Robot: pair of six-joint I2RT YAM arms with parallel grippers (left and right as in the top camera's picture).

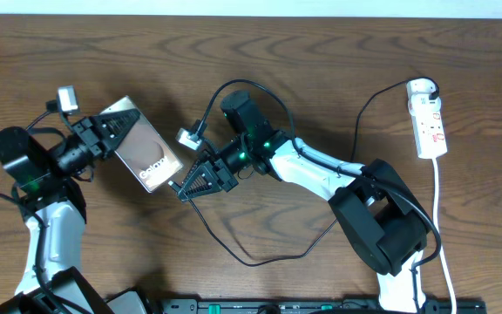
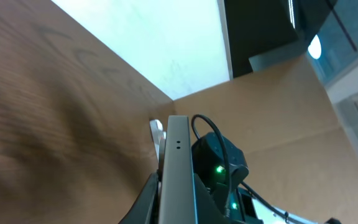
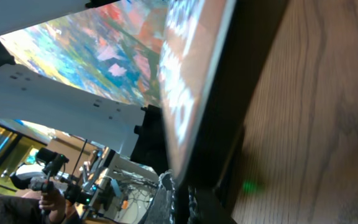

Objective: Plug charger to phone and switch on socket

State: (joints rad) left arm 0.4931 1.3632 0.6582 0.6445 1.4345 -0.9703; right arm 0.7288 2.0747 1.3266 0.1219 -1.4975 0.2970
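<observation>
The phone point(image 1: 149, 153) is a brownish slab with a white "Galaxy" label at its near end. My left gripper point(image 1: 111, 128) is shut on its far end and holds it tilted; the left wrist view shows the phone edge-on point(image 2: 178, 155) between the fingers point(image 2: 176, 208). My right gripper point(image 1: 184, 187) is at the phone's labelled end, fingers nearly together on the charger's plug, just short of the phone's edge point(image 3: 194, 81). The charger cable point(image 1: 260, 260) loops across the table to the white socket strip point(image 1: 429, 122) at the far right.
The socket's white cord point(image 1: 444, 235) runs down the right side to the front edge. A black rail point(image 1: 321, 306) lies along the front edge. A second black cable loop point(image 1: 234, 84) arches over the right wrist.
</observation>
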